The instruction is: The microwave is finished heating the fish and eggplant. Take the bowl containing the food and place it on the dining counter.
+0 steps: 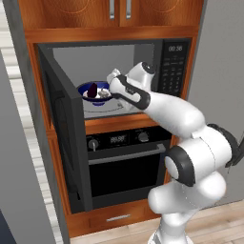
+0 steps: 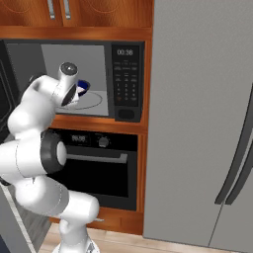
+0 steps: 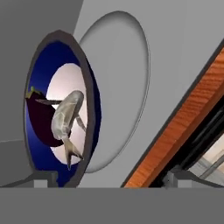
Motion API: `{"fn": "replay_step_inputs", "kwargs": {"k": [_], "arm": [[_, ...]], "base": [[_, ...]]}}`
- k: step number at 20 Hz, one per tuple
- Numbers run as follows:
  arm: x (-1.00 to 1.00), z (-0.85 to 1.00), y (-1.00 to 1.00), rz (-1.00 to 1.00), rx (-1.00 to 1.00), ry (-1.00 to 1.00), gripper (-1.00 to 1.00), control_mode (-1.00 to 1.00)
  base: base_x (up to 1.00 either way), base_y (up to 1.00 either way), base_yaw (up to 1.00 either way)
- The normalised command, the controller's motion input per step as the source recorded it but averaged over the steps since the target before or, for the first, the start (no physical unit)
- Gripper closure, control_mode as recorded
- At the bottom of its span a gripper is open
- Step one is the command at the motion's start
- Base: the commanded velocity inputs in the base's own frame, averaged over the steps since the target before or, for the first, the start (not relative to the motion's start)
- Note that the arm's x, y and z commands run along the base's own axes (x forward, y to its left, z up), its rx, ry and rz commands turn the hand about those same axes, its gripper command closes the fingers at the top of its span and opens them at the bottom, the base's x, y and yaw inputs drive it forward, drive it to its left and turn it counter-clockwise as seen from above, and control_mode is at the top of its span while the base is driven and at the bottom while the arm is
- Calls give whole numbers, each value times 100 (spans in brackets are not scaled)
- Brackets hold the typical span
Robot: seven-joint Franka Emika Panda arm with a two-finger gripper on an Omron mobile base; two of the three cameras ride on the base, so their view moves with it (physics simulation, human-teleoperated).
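Gripper: my gripper (image 3: 111, 179) is inside the open microwave, and in the hand view I see its two dark fingertips (image 3: 43, 178) set wide apart with nothing between them.
Bowl: the blue bowl (image 3: 89, 109) sits just ahead of my fingers; the hand view is rolled, so it looks stood on edge, with its rim near the left fingertip. From the left base view I see the bowl (image 1: 95, 93) on the left part of the microwave floor, right beside my hand.
Fish: the pale grey fish (image 3: 65, 120) lies across the white inside of the bowl.
Eggplant: the dark purple eggplant (image 3: 37, 118) lies under and beside the fish, touching it.
Glass plate: the round plate (image 3: 122, 87) lies flat beneath the bowl.
Microwave: the microwave (image 1: 172, 66) has its door (image 1: 64, 133) swung out to the left, with the keypad on the right.
Oven: the black oven (image 1: 126, 157) sits directly below, shut.
Fridge: a grey fridge (image 2: 202, 123) stands to the right.
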Motion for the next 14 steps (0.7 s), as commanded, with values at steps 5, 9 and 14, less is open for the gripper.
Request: {"fn": "replay_step_inputs", "kwargs": {"k": [5,9,14], "arm": [[57,-14,26,-3,0,2,-100,-100],[51,-28,26,0,0,5,-100,-100],[47,-25,20,0,0,4,-100,-100]], "base": [[0,0,0],[0,0,0],[0,0,0]]}}
